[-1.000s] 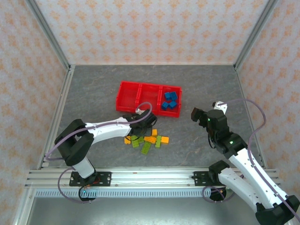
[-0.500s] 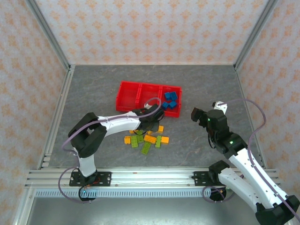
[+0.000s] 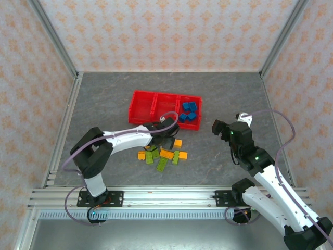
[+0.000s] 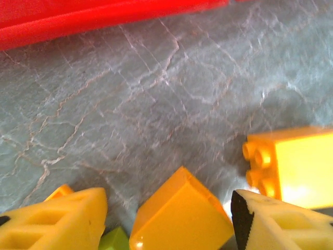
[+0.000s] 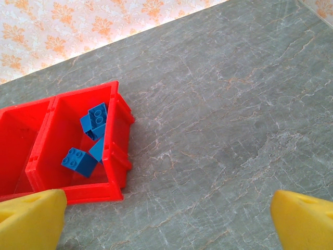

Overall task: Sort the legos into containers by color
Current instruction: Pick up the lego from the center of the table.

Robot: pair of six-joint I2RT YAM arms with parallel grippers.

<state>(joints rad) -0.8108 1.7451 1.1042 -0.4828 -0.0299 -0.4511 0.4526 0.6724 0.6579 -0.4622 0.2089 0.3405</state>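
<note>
The tray (image 3: pixel 136 108) (three compartments side by side) sits on the desk (image 3: pixel 104 99), with bricks (image 3: pixel 188 111) in its right compartment. The pile (image 3: pixel 162 155) lies just before it, the left pincer (image 3: pixel 167 139) between them; the right pincer (image 3: pixel 217 126) hangs right of the tray.

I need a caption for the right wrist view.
Open right claw over table; blue legos in red tray's end compartment.

Left gripper (image 3: pixel 167 139) low, right gripper (image 3: pixel 217 126) aloft, fingers spread
</note>
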